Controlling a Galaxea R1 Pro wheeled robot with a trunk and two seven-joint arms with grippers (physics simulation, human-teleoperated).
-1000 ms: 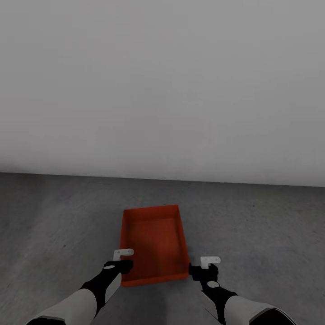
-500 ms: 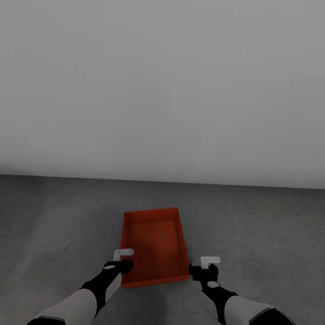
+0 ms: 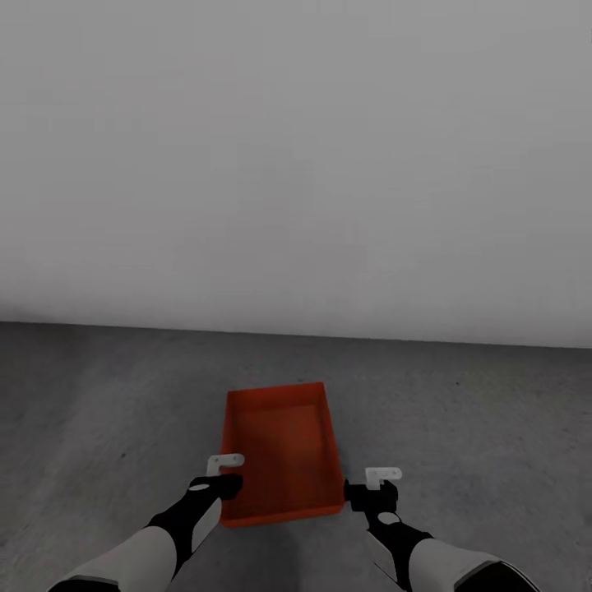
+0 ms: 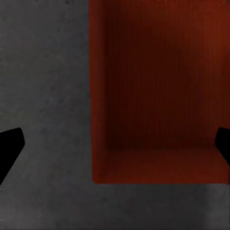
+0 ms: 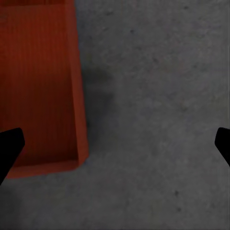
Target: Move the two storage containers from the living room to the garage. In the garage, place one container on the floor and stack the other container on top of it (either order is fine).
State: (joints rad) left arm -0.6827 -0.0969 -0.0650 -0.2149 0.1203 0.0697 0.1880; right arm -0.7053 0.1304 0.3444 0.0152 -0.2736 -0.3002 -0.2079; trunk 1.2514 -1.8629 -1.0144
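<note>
Both grippers, left [image 3: 220,475] and right [image 3: 372,487], are hanging spread apart and empty beside 1 storage container [image 3: 281,450] on the floor [image 3: 477,427], while the view is creeping upward, so stacking awaits.

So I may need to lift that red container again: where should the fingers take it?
Probably by its two long side walls, one gripper per side, coming down from above. The storage container sits flat on the floor, open top up, with low straight walls; the left gripper and right gripper already flank its near corners, both open.
</note>
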